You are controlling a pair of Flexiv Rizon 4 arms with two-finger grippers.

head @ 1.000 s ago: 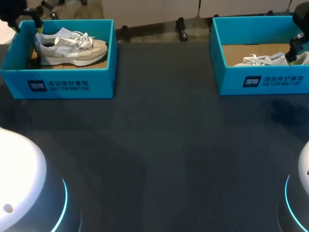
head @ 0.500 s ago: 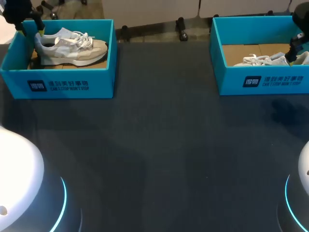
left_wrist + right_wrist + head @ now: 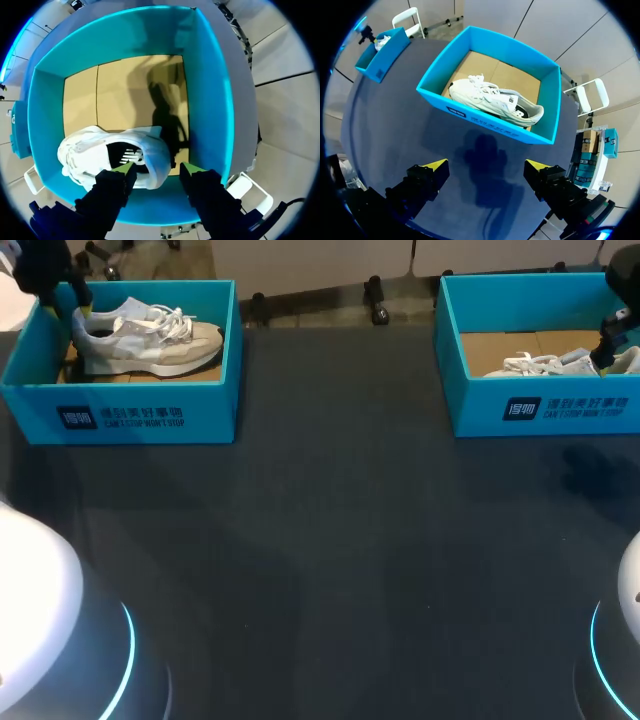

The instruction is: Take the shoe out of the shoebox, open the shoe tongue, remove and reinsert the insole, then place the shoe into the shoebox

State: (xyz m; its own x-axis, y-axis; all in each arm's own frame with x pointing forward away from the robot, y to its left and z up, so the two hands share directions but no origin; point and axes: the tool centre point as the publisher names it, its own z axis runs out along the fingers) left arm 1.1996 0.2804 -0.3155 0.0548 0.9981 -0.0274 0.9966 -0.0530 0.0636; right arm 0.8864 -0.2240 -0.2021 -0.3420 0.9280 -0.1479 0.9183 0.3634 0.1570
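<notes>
A white and beige sneaker point(image 3: 150, 340) sits upright in the left teal shoebox point(image 3: 150, 420). My left gripper point(image 3: 77, 302) is at that shoe's heel. In the left wrist view the gripper point(image 3: 158, 169) straddles the heel collar of the sneaker point(image 3: 100, 155). One fingertip point(image 3: 125, 168) is inside the shoe's opening; the other is just outside the heel, with a small gap showing. A second white sneaker point(image 3: 495, 102) lies in the right shoebox point(image 3: 485, 127). My right gripper point(image 3: 485, 167) hangs open above the dark table in front of that box.
The left shoebox's walls point(image 3: 212, 100) stand close around my left gripper, and its cardboard floor point(image 3: 125, 95) is bare ahead of the shoe. The right shoebox point(image 3: 560, 405) stands at the table's far right corner. Dark tabletop point(image 3: 330, 540) stretches between the two boxes.
My left gripper's fingers have drawn closer together around the shoe's heel, and the arm has shifted slightly at the box's back left corner. The right arm has not moved.
</notes>
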